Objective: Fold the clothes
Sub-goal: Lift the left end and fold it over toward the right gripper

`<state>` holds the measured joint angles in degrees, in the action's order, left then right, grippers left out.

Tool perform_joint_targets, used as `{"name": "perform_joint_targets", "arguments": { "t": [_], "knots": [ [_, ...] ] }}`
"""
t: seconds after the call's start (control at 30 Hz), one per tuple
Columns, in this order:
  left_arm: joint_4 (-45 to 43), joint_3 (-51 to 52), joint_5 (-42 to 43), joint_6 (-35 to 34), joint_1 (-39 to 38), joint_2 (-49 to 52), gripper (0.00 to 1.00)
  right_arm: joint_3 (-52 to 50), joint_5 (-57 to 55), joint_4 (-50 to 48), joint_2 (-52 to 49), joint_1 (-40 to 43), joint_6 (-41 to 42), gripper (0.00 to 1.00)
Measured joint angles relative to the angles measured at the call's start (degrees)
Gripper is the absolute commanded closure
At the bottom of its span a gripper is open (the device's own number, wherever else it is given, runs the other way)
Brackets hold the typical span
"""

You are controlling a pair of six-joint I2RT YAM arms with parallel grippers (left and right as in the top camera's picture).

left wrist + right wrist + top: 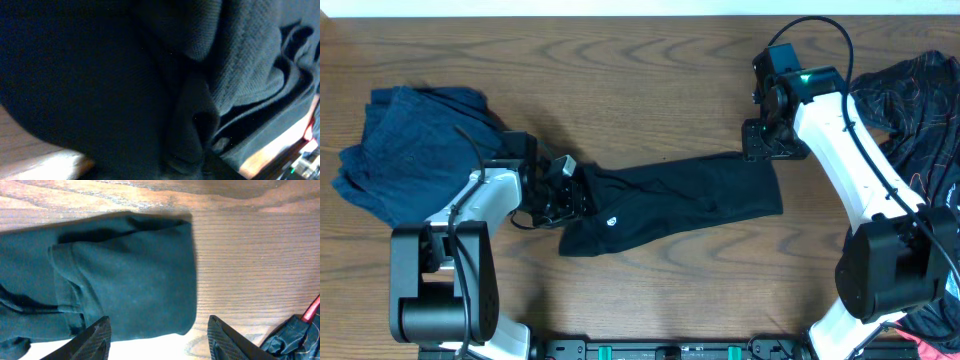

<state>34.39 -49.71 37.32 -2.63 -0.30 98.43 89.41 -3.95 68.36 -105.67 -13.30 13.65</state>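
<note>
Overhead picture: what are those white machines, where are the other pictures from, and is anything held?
They are two robot arms with two-finger grippers. The overhead picture looks down on the table; the others come from cameras on each wrist. A black shirt lies between the arms, a blue garment at the left, a patterned garment at the right. The left gripper is buried in the shirt's end; its grip is unclear. The right gripper hovers open over the other end.

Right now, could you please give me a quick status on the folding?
Left pincer buried in black shirt folds, grip unclear. Right pincer open above shirt's far end. Blue garment and patterned garment lie apart, nothing in the way.
</note>
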Motion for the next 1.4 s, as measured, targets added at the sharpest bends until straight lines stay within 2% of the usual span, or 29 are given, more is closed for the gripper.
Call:
{"name": "perform_joint_targets", "arguments": {
  "t": [0.03, 0.23, 0.47, 0.67, 0.83, 1.07, 1.4],
  "knots": [
    [-0.07, 0.04, 0.00, -0.22, -0.11, 0.00, 0.94, 0.00, 0.00, 0.00, 0.00, 0.00, 0.00, 0.40],
    [1.05, 0.09, 0.00, -0.13, 0.92, -0.02, 0.94, 0.00, 0.00, 0.35, 0.00, 0.07, 0.00, 0.40],
    [10.84, -3.67, -4.31, -0.37, 5.64, -3.76, 0.94, 0.00, 0.31, 2.51, 0.00, 2.69, -0.90, 0.37],
    [15.32, -12.33, -7.32, -0.81, 7.69, -8.68, 0.94, -0.66, 1.68, 1.01, 0.00, 3.93, -4.55, 0.47],
    [15.39, -17.27, -7.76, -3.19, 7.23, -9.55, 0.94, -7.02, 4.63, -6.27, 0.00, 3.48, -7.08, 0.51],
    [14.93, -19.50, -5.35, -6.67, 5.38, -9.55, 0.94, -19.12, 8.72, -18.34, 0.11, -0.63, -8.11, 0.50],
    [7.13, -20.52, 0.37, -14.19, -1.07, -9.55, 0.94, -27.26, 11.21, -29.29, 0.57, -7.32, -7.93, 0.48]
  ]
}}
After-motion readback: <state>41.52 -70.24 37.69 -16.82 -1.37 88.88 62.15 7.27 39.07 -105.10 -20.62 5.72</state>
